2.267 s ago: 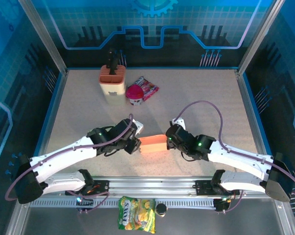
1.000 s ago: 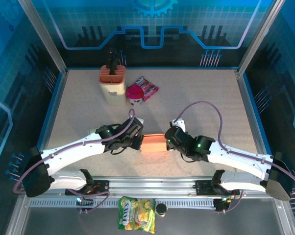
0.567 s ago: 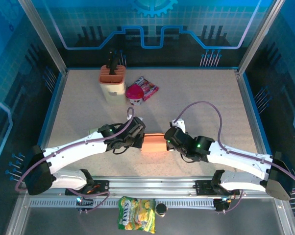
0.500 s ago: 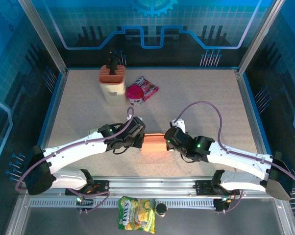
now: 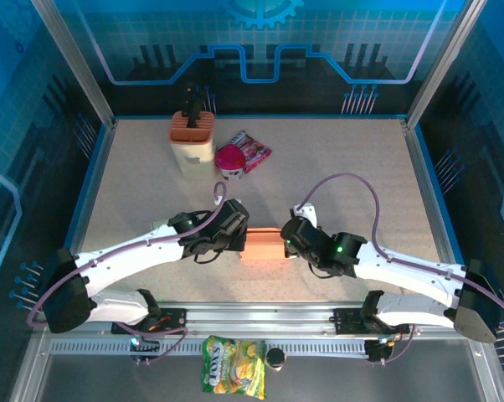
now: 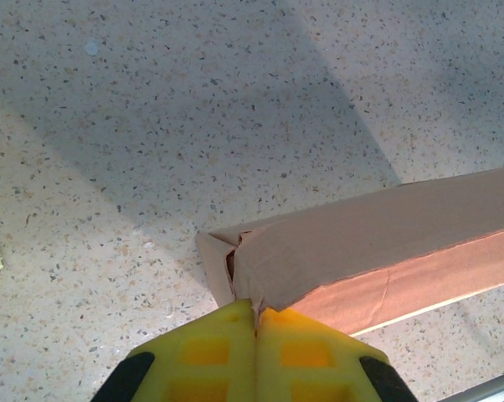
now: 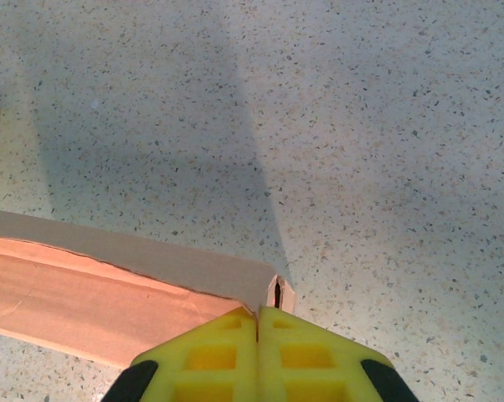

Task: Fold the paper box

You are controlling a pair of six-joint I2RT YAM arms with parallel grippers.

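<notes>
Showing the paper box (image 5: 263, 246) held up above the speckled counter (image 5: 352, 167), toward its near edge and squarely between the two arms. Its long axis runs left to right across the top view, so each short end faces one hand. The left hand (image 5: 236, 238) meets the left end and the right hand (image 5: 287, 239) the right end, each arm about equally near its own end.

Both hands have their fingers pressed together, tips forward. In each wrist view the yellow pads (image 6: 210, 352), moulded with square recesses, meet along a single seam, and that seam touches the box end. A thin edge of card seems to be caught in each seam.

At the left end a triangular end flap (image 6: 214, 268) stands partly turned in, leaving a dark opening at the corner. At the right end a narrow slot (image 7: 277, 292) shows beside the corner.

The box is a long, slim prism of thin matte card, brown kraft on top and salmon-orange on the side wall, with faint creases. It is probably light and easily dented. The counter is pale, hard and flecked, and likely offers little grip.

On this evidence, the coming move turns on pressing inward along the long axis from both ends at once, so that the flaps close without the box sliding sideways.
</notes>
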